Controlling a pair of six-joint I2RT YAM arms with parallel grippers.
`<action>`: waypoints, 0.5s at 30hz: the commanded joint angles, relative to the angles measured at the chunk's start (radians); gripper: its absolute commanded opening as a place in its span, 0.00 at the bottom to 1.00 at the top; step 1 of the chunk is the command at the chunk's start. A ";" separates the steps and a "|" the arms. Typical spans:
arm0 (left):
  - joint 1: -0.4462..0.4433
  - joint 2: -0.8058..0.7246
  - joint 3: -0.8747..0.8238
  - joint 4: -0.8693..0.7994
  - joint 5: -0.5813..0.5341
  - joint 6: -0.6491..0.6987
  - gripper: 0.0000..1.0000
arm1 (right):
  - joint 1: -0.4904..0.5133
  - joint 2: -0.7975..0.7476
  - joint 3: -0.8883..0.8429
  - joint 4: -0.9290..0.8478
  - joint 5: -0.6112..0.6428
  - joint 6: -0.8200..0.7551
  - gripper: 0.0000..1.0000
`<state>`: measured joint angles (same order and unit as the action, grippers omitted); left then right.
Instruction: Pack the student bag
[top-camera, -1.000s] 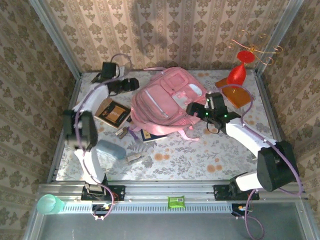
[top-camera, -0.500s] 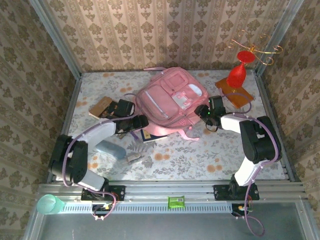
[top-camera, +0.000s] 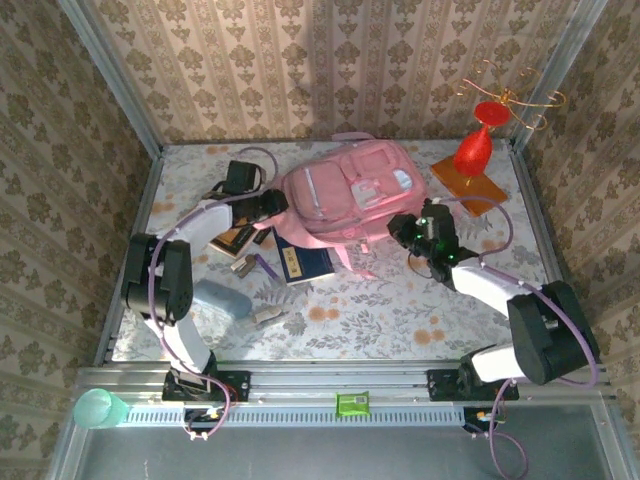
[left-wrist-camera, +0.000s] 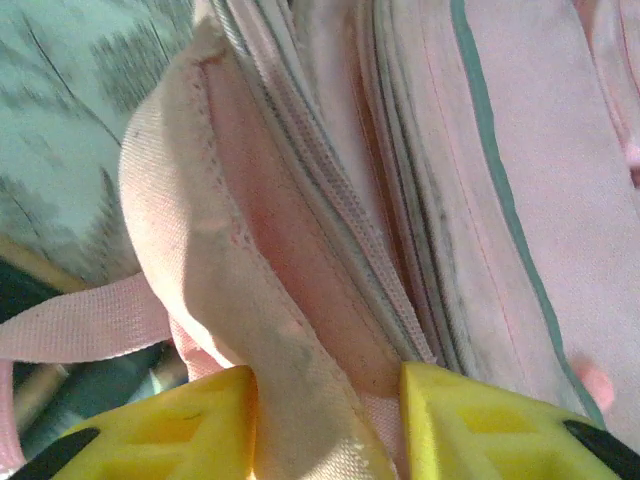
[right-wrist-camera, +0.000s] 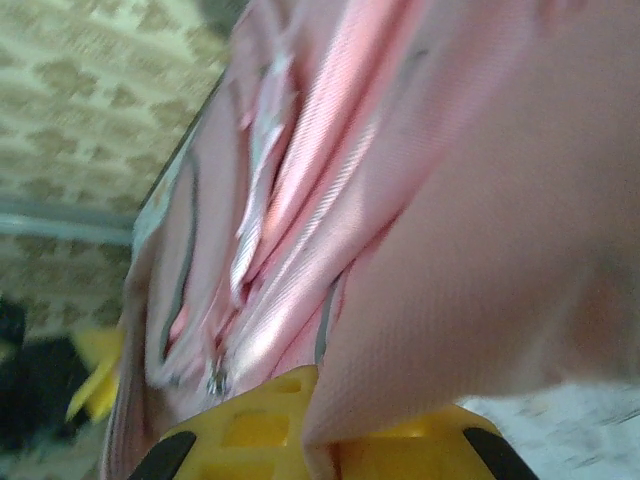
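Found student bag (top-camera: 345, 195) lying between the two grippers: soft pink woven cloth, ribbed webbing, grey zip teeth, rounded padded pockets. Recorded left gripper (top-camera: 283, 203) part open around a folded, coarse-weave strap edge straight ahead of its yellow fingers (left-wrist-camera: 180, 430), with cloth filling the gap. Recorded right gripper (top-camera: 402, 226) pinched tight on a thin, smooth flap draped over its fingers. Compared with a second ago: both jaws narrowed from wide, bag shifted, dark blue book (top-camera: 300, 262) just beside left gripper more exposed.
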<state>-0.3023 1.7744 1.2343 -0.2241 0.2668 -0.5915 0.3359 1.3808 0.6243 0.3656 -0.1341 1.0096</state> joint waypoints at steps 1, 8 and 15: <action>0.015 0.024 0.067 -0.007 -0.047 0.090 0.55 | 0.112 -0.003 -0.013 0.083 0.018 0.064 0.11; 0.016 -0.218 -0.126 -0.079 -0.331 0.165 0.82 | 0.244 0.043 -0.027 0.183 0.262 0.235 0.08; -0.256 -0.627 -0.355 -0.181 -0.437 0.195 0.85 | 0.324 -0.015 0.063 0.152 0.378 0.215 0.06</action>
<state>-0.4690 1.2339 0.9371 -0.3412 -0.1154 -0.4263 0.6384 1.4326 0.6083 0.4355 0.1696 1.2125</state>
